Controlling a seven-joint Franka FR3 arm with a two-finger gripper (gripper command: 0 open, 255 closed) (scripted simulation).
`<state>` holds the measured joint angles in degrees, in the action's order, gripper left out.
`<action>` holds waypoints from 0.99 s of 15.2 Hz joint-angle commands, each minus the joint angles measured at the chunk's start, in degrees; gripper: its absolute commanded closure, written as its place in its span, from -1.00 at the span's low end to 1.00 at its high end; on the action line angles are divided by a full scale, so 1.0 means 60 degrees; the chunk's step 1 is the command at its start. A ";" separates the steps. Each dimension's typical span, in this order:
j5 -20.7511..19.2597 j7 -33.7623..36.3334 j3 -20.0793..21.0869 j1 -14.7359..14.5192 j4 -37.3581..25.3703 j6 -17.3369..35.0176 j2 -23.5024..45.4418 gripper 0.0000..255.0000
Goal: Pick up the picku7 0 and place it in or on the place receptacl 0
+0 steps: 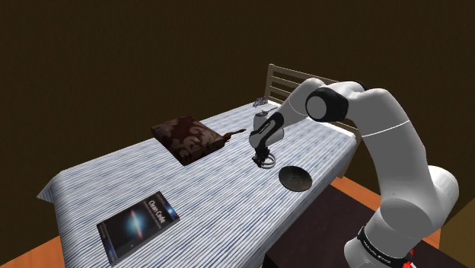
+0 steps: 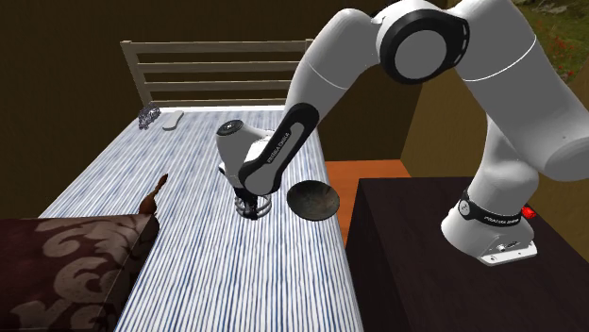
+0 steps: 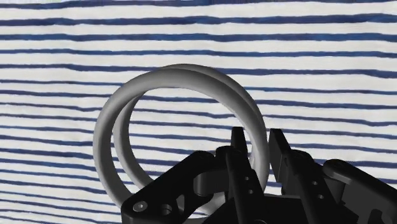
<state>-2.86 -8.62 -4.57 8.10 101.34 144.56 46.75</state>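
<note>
A grey double ring [image 3: 172, 76], like a bracelet, lies on the blue-striped bed cover [image 1: 228, 202]; it also shows as the ring [image 1: 266, 162] and the ring [image 2: 253, 207] at the gripper's tip. My black gripper [image 3: 257, 145] points down with one finger inside and one outside the ring's band, clasping it. The gripper [image 1: 263, 154] stands near the bed's edge closest to the stand. A dark round bowl [image 1: 294, 178] rests on the cover just beside it, the bowl [image 2: 314, 200] about a hand's width from the gripper [image 2: 247, 200].
A dark red patterned pillow [image 1: 186, 137] lies toward the shoulder view's left of the gripper. A book [image 1: 137, 222] lies near the bed's foot. By the slatted headboard [image 2: 217, 66] sit keys [image 2: 149, 117] and a small white object [image 2: 173, 119]. A dark stand [image 2: 444, 283] flanks the bed.
</note>
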 commanded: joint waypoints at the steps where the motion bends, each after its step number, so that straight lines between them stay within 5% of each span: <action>1: -0.0005 -0.0005 -0.0006 -0.0012 0.0078 -0.0142 -0.0222 1.00; 15: -0.0042 -0.0073 -0.0053 -0.0062 0.0516 -0.1188 -0.1708 1.00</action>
<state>-3.10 -8.99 -4.86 7.71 104.34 138.00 37.16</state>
